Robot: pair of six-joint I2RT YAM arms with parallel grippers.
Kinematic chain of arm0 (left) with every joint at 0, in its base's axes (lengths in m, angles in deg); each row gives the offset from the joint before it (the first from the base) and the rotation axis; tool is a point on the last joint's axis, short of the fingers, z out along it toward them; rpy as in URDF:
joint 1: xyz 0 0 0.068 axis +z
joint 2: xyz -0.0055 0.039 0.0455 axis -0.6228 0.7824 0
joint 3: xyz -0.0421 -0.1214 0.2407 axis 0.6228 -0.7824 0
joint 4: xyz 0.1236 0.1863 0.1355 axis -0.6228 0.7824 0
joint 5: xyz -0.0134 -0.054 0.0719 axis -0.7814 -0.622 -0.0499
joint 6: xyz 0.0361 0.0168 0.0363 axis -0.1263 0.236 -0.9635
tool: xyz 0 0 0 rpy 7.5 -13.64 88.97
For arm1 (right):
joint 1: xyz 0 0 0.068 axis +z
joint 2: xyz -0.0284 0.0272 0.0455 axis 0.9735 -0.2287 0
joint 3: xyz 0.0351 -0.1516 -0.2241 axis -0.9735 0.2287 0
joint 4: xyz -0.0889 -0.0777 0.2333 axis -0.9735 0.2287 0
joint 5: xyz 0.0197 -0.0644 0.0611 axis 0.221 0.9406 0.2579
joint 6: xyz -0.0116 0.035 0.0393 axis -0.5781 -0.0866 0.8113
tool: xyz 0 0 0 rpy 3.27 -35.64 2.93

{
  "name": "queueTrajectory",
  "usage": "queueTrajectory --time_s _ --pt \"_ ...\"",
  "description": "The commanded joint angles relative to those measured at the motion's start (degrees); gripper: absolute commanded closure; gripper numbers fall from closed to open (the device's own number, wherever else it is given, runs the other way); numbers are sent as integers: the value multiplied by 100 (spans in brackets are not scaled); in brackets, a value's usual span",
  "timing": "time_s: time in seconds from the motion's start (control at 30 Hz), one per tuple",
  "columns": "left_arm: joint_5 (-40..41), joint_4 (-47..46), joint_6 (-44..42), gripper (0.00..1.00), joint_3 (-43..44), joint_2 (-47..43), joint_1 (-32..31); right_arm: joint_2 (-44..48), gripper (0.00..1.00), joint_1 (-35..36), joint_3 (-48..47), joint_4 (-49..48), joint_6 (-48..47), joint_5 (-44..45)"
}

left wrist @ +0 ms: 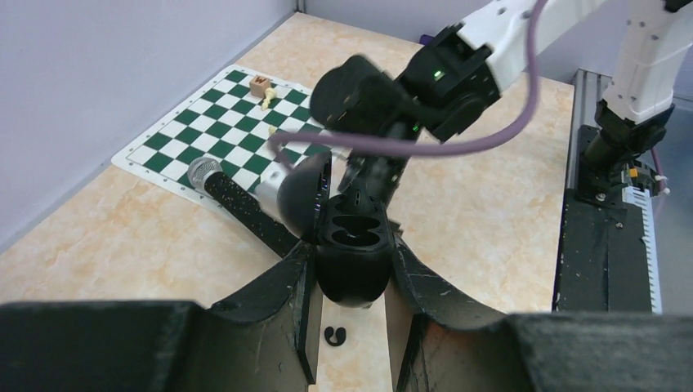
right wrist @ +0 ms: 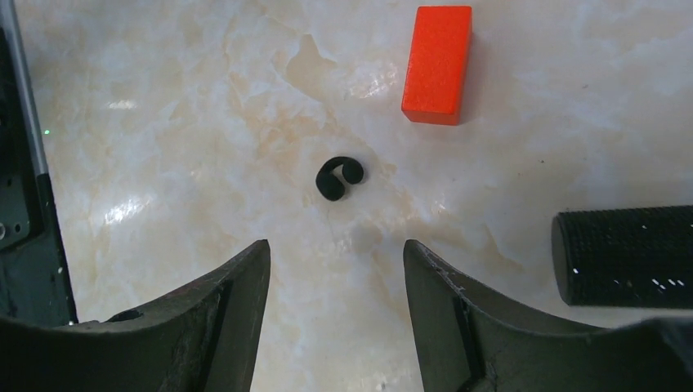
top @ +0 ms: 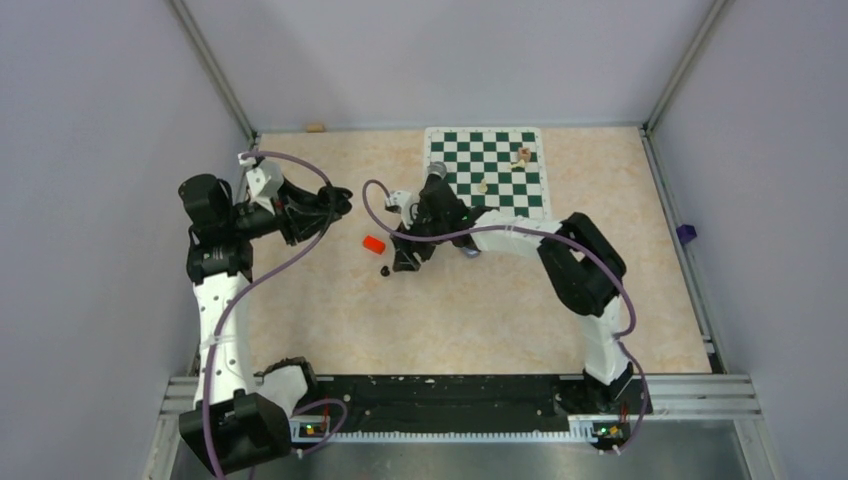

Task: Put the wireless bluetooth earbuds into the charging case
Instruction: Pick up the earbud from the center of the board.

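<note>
**Item 1, charging case**: black, lid swung open, cavities facing up. It is held off the worktop, left of centre. I cannot tell whether either cavity is filled.

**Item 2, left claw**: clamped on the lower body of the charging case.

**Item 3, earbud**: one small glossy black C-shaped piece, lying loose on the worktop near its middle, just toward the near edge from the held case. No other buds can be made out.

**Item 4, right claw**: fingers apart, nothing between them, poised above the earbud with the bud just beyond the tips.

**Item 5, red block**: near the earbud, not touching it.

**Item 6, microphone**: its handle lies beside the right claw.

**Item 7, chessboard**: at the far edge, a few small pieces on it.

**Step in hand:** by my reading, the pick-up of the loose earbud.

**Next move calls for:** lowering the right claw squarely over so small a piece, pinching it without flicking it away, then carrying it to the open case.
</note>
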Motion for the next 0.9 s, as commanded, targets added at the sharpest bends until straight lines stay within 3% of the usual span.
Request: queueTrajectory --time_s 0.0,0.27,0.47,0.7,0.87 --pt "-370 -117 -79 100 -37 -230 34 -619 40 224 -874 140 681 364" --pt "-509 25 -270 100 -71 -296 43 -1137 41 581 -1275 502 677 1083" --pt "-662 535 -740 100 49 -238 43 -1412 48 692 -1412 647 723 1114" --pt "-992 2000 -2155 100 456 45 47 -1540 66 838 -1543 859 587 1430" --pt "-1008 2737 -2808 100 666 258 65 -1419 68 882 -1428 920 556 1499"
